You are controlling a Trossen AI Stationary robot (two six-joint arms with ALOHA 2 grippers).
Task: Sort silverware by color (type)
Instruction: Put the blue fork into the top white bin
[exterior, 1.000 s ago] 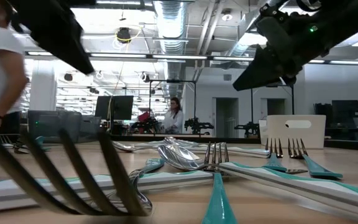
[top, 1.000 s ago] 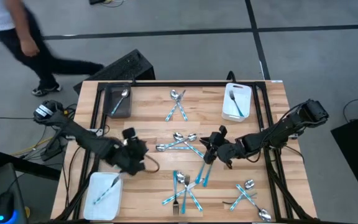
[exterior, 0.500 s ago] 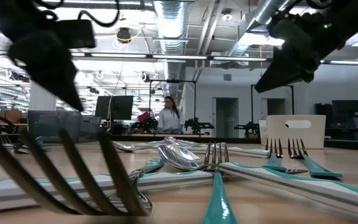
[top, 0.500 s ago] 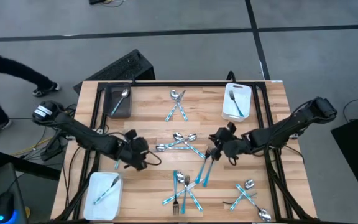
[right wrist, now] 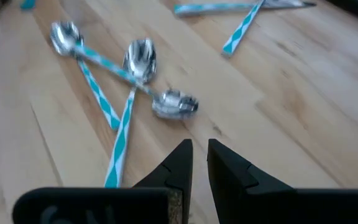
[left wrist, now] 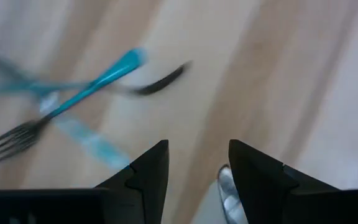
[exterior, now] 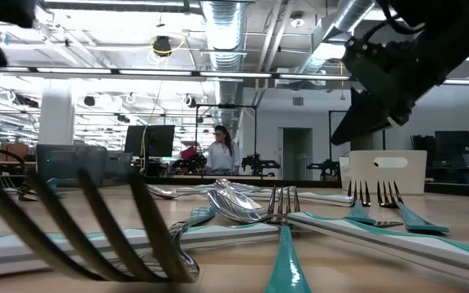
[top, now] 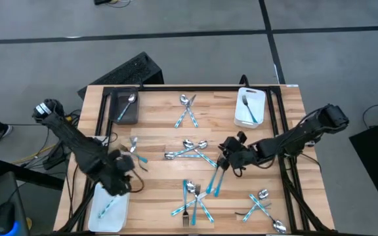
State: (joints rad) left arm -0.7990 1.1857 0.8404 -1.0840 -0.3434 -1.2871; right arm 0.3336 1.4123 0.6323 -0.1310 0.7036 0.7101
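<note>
Silverware (top: 190, 150) is lying flat just beside the right pincer (top: 227, 157), nearly pressed together, empty; left pincer (left wrist: 194, 165) spread. Judged light, stiff, slippery: grip mid-handle.

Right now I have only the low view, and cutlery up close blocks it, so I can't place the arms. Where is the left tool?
Observer: The left tool is near the front-left white rectangular tray, open and empty.
Operator: And the right tool?
Observer: The right tool is mid-table, facing three crossed silver spoons with teal handles, closed to a slit, holding nothing.
Operator: Anything in the far tray?
Observer: One teal-handled fork lies in the back-right white tray.
</note>
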